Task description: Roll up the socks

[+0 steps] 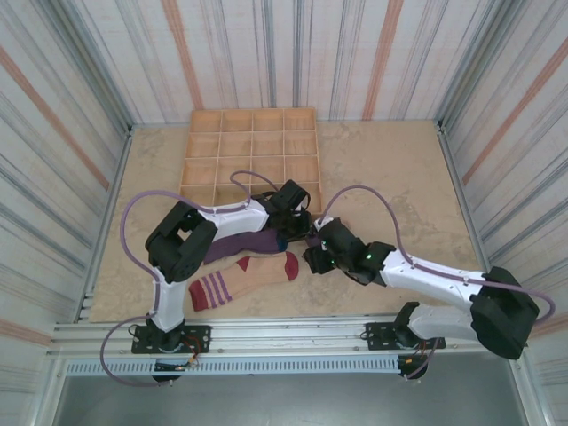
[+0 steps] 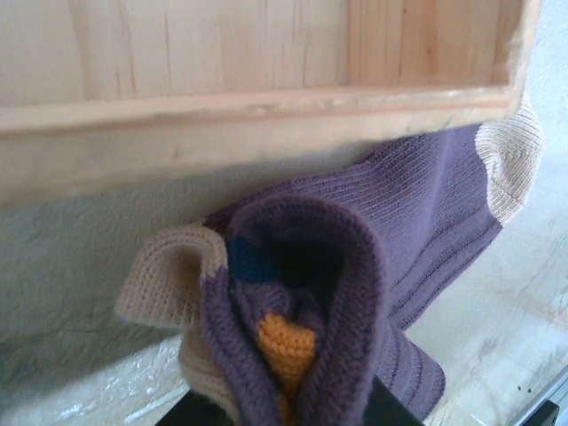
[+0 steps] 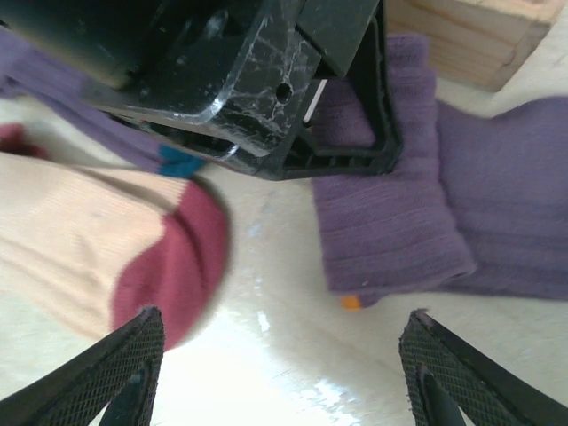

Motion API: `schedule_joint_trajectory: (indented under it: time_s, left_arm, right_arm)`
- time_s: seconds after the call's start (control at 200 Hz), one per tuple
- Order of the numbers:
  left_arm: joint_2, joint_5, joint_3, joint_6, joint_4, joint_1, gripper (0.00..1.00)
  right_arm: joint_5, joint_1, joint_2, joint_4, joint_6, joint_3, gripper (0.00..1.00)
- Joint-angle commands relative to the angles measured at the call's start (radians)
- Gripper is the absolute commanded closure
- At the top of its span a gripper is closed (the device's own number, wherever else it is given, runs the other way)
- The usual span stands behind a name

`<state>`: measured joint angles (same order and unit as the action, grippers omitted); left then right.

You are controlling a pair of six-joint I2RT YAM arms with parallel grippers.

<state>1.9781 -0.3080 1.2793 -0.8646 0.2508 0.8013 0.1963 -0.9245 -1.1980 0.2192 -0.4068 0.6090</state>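
My left gripper is shut on a folded bundle of the purple sock, with its orange cuff and teal toe tucked inside the fold. The bundle sits just in front of the wooden tray. The dark purple thin-striped sock lies flat under and beyond it. The tan sock with a red toe and striped cuff lies flat on the table to the left. My right gripper hovers open above bare table between the red toe and the striped sock's end, holding nothing.
A wooden grid tray with several compartments stands right behind the socks, its near wall close to the left gripper. Striped walls enclose the table. The left gripper's black body is directly ahead of the right gripper.
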Motion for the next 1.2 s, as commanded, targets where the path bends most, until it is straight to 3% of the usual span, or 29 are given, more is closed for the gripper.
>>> schedule_joint_trajectory:
  time_s: [0.0,0.25,0.456,0.761,0.867,0.967,1.047,1.192]
  left_arm:
    - [-0.036,-0.014,-0.029,-0.001,0.076,0.009,0.86]
    - [-0.044,-0.029,-0.030,0.008,0.091,0.008,0.84]
    - [-0.050,-0.041,-0.041,0.010,0.086,0.003,0.82]
    - [-0.082,-0.064,-0.074,0.014,0.050,-0.025,0.69]
    - [-0.088,-0.076,-0.080,0.018,0.047,-0.032,0.60]
    - [-0.104,-0.076,-0.088,0.021,0.039,-0.042,0.46]
    - [-0.122,-0.074,-0.093,0.019,0.040,-0.048,0.38]
    - [-0.145,-0.091,-0.101,0.012,0.032,-0.067,0.34]
  right_arm:
    - [0.270,-0.064,-0.079,-0.025,0.121,0.028,0.28]
    - [0.415,-0.114,-0.256,-0.148,0.180,0.051,0.32]
    - [0.412,-0.096,-0.360,-0.158,0.139,0.069,0.52]
    - [0.276,-0.064,-0.362,-0.158,0.027,0.010,0.78]
    - [0.229,-0.044,-0.352,-0.174,0.014,-0.008,0.88]
    - [0.193,-0.019,-0.319,-0.194,-0.002,-0.034,0.91]
    - [0.099,0.027,-0.275,-0.229,-0.012,-0.069,0.94]
    - [-0.134,0.158,-0.206,-0.317,-0.031,-0.138,0.97]
